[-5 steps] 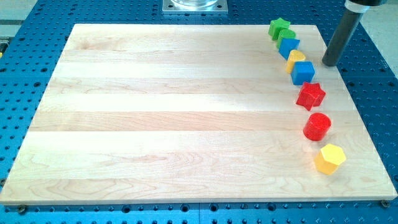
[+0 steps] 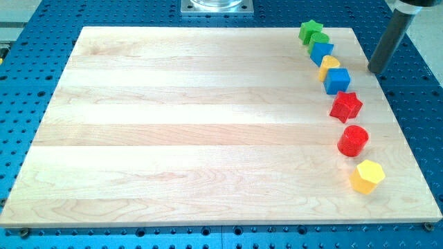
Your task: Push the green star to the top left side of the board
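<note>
The green star [image 2: 311,30] lies at the top right of the wooden board [image 2: 194,124], heading a curved row of blocks. My tip [image 2: 376,71] is at the board's right edge, right of the blue cube [image 2: 338,80] and below-right of the star, touching no block. Just below the star sit a second green block [image 2: 319,39], a blue block [image 2: 321,52] and a yellow block [image 2: 329,66].
Further down the row lie a red star [image 2: 346,106], a red cylinder [image 2: 353,140] and a yellow hexagon [image 2: 367,176]. A blue perforated table [image 2: 28,228] surrounds the board. A metal mount [image 2: 217,6] sits at the view's top.
My tip has moved a little to the right, away from the blue cube. No block has moved.
</note>
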